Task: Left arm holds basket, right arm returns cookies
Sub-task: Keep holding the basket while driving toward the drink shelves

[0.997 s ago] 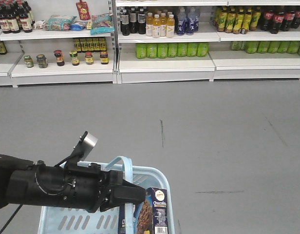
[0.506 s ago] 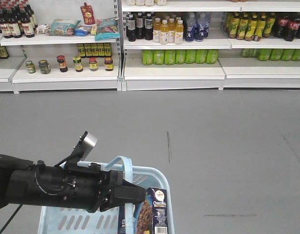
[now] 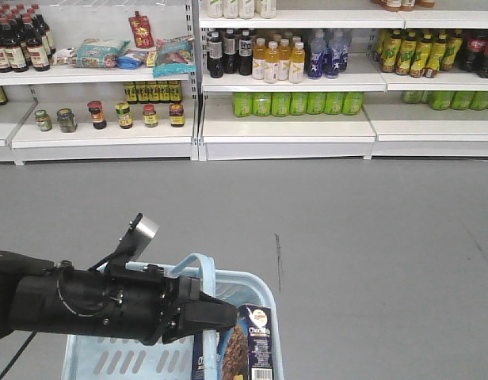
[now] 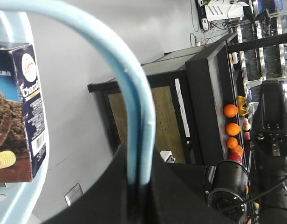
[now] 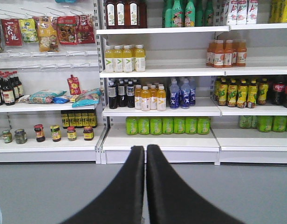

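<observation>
The cookies [image 3: 256, 346] stand upright inside the basket [image 3: 236, 277], just beside its right wall. The left fingers [image 3: 206, 315] pinch the basket's hoop handle [image 4: 129, 93], which runs between them. The right fingers [image 5: 129, 186] are pressed together with nothing between them and point toward the stocked shelves [image 5: 157, 111] across the grey floor [image 3: 371, 237].

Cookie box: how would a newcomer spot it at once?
Look at the light blue basket at the bottom of the front view. The cookie box stands upright at its right side, just past the left gripper. It is the only dark navy box, with a cookie photo, white lettering and a barcode.
</observation>
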Robot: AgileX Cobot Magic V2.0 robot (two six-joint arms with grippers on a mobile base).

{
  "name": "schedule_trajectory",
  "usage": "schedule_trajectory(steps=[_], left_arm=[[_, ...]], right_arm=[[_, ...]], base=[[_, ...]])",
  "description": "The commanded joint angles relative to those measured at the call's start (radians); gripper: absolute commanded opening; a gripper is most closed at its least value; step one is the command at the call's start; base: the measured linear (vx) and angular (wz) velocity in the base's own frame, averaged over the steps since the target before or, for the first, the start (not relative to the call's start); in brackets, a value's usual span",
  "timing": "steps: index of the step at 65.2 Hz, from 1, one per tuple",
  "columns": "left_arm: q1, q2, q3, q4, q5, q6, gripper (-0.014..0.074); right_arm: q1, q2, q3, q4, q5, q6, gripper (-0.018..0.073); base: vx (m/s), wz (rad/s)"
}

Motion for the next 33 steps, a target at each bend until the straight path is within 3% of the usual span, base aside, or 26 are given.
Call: schedule_trajectory(steps=[1,33], left_arm=[[-0.004,-0.046,-0.024,-0.096,0.066,0.012,-0.0006],[-0.004,-0.046,-0.024,-0.096,0.066,0.012,-0.0006]], right_arm=[[0.001,-0.011,0.000,-0.009,-0.075,-0.001,-0.0008],[0.001,-0.011,0.000,-0.009,-0.075,-0.001,-0.0008]], base=[[0.26,-0.03],[0.25,-0.04]])
